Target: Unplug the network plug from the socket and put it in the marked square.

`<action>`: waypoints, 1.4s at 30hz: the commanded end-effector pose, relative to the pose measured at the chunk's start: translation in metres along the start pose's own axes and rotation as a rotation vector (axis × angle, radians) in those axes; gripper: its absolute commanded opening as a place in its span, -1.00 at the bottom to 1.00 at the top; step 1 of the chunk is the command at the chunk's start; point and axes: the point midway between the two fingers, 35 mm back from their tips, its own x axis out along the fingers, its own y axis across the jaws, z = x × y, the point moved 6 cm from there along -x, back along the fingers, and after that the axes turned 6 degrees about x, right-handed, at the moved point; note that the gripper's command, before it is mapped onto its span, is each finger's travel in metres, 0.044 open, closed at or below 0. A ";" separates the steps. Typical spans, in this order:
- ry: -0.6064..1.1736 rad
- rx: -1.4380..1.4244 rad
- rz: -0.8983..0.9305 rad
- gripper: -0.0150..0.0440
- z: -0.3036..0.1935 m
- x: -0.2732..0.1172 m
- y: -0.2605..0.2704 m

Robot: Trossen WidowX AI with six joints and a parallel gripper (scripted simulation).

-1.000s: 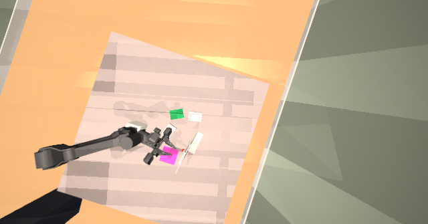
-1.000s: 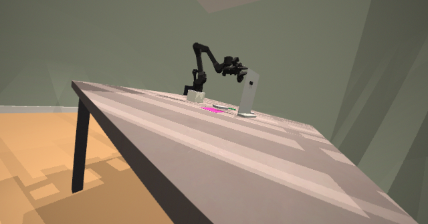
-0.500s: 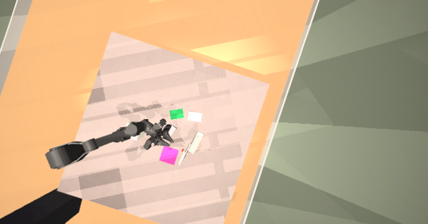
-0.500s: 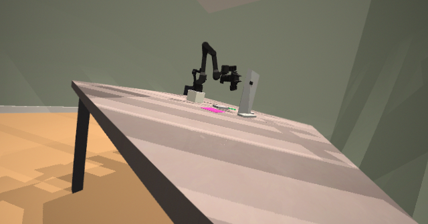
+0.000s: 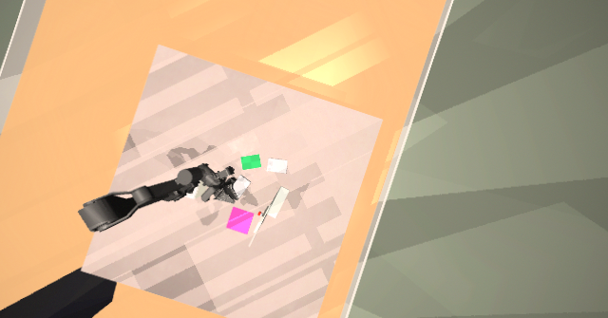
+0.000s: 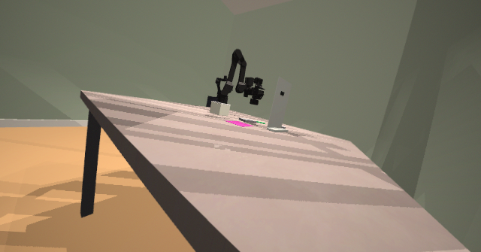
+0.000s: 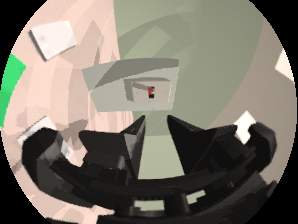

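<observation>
Small red-tipped network plug [image 7: 150, 91] sits locked in the tall pale grey upright panel [image 7: 136, 83], dead ahead of the black claw [image 7: 154, 137] at frame centre, well apart; claw half-closed, gripping nothing.

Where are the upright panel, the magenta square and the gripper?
upright panel [image 6: 279, 103]: exterior view, middle of its flat face.
magenta square [image 5: 239, 220]: top view, centre of the patch.
gripper [image 6: 255, 101]: exterior view, between the fingertips, short of the panel.
</observation>
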 end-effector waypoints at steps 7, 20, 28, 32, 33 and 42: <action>0.009 -0.027 0.000 0.04 0.004 0.016 0.003; 0.009 -0.025 -0.003 0.04 0.012 0.056 0.003; 0.009 -0.015 -0.003 0.04 0.014 0.063 0.003; 0.009 -0.011 -0.003 0.04 0.016 0.069 0.003; 0.009 -0.011 -0.003 0.04 0.017 0.071 0.003; 0.009 -0.015 -0.005 0.04 0.021 0.084 0.004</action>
